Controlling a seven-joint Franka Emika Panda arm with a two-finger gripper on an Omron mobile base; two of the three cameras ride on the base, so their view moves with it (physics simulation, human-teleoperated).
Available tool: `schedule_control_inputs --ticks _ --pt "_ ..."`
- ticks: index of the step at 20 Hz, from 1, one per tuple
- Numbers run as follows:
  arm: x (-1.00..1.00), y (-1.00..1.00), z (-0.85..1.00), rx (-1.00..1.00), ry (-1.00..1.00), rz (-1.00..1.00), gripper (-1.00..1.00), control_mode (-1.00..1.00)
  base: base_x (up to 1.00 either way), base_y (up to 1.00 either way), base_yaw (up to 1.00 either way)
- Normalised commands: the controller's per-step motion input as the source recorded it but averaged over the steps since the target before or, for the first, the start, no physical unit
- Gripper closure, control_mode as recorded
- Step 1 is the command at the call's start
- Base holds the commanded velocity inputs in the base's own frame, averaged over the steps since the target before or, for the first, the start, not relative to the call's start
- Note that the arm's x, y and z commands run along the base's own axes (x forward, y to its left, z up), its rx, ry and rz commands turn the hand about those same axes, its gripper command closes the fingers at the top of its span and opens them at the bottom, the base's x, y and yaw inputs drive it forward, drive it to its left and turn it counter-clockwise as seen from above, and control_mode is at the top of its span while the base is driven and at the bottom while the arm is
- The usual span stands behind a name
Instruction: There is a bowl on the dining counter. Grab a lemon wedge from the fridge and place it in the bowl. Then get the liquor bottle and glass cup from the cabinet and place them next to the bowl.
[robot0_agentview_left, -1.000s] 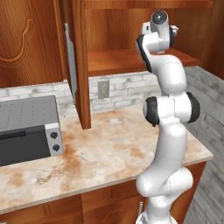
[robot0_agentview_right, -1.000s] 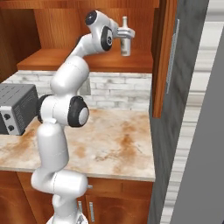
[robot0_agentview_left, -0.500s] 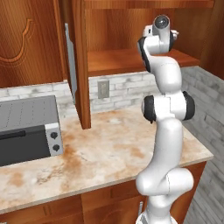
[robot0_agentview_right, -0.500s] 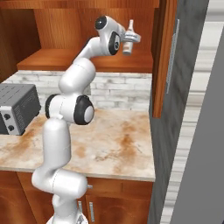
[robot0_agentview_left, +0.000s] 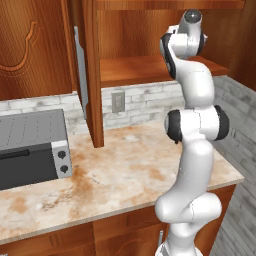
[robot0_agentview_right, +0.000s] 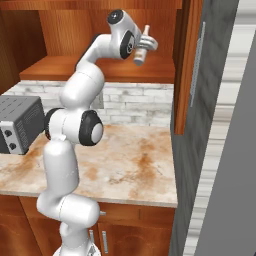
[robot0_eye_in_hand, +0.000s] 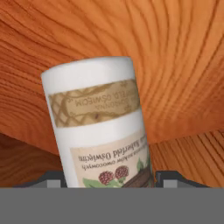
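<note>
Currently I have the arm (robot0_agentview_right: 75, 120) reaching up into the open cabinet (robot0_agentview_left: 150, 70), whose door (robot0_agentview_left: 92, 75) stands ajar on the left above a stone wall counter (robot0_agentview_left: 120, 170). A grey toaster oven (robot0_agentview_left: 30, 147) sits at the counter's far left, well apart from the work. The fridge side panel (robot0_agentview_right: 210, 125) fills the right.

The gripper (robot0_agentview_right: 142, 46) is at shelf height inside the cabinet, and the liquor bottle (robot0_eye_in_hand: 98, 127) stands between the two finger tips (robot0_eye_in_hand: 173, 177), its body tilted slightly in the hand view and its slim neck showing pale in the right base view. I judge the jaws closed on the bottle's round body; the tips sit tight against each side of it.

My judgement of the step in hand: lifting the bottle clear of the shelf. To do it well I would raise it a little first, keep it upright, then draw straight back out, minding the door edge and the shelf lip.

Labelling: a tan band wraps the lower body and carries lettering that appears inverted; I cannot read it reliably. A higher cream label shows script text, red berries and green leaves; its wording is likewise too blurred to make out.
</note>
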Motion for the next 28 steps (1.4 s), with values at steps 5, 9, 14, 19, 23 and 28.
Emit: schedule_control_inputs --ticks 5,9,14,19,23,28 --pt "-1.0 0.28 0.05 0.0 -0.16 0.17 1.0 -1.0 0.0 0.0 0.0" --pt "-1.0 0.11 0.15 0.0 -0.05 0.18 1.0 -1.0 0.0 0.0 0.0" --pt "-1.0 0.13 0.14 0.0 0.05 0.15 1.0 -1.0 0.0 0.0 0.0" --pt "-1.0 0.18 0.2 0.0 0.18 0.16 1.0 -1.0 0.0 0.0 0.0" --pt "-1.0 0.25 0.04 0.0 0.09 0.17 1.0 -1.0 0.0 0.0 0.0" --pt "-1.0 0.2 0.0 0.06 -0.05 0.13 1.0 -1.0 0.0 0.0 0.0"
